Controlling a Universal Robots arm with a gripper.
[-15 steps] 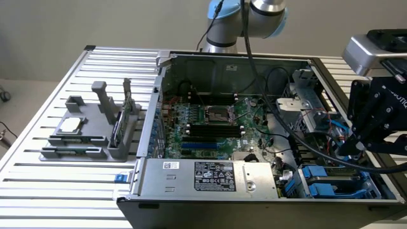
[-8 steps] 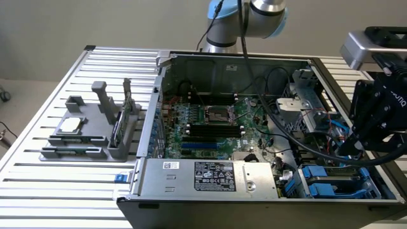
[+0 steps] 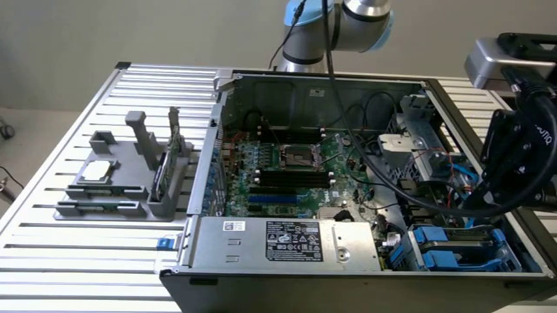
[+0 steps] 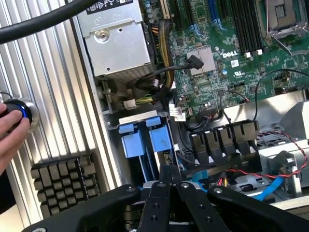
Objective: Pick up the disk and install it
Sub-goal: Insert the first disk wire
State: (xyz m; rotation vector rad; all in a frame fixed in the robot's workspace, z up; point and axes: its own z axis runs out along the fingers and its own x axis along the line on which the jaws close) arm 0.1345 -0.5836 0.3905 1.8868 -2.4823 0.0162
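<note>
Soft, even room light falls from above. In the exterior view the slatted metal table point(image 3: 52, 261) reads bright and pale, with thin dark lines between its slats. Only faint shadows lie beside the grey holder point(image 3: 122, 176) on the exterior view's left. The inside of the open computer case point(image 3: 211, 163) is dimmer, shaded by its own walls, and the power supply point(image 3: 287, 241) at its near edge carries a dull sheen. In the wrist view the table glares almost white and a blue-lit button point(image 4: 20, 111) glows beside a hand point(image 4: 8, 135). There the black gripper point(image 4: 170, 180) shows little surface detail, and the thick black cable point(image 4: 43, 21) close to the lens looks soft.
</note>
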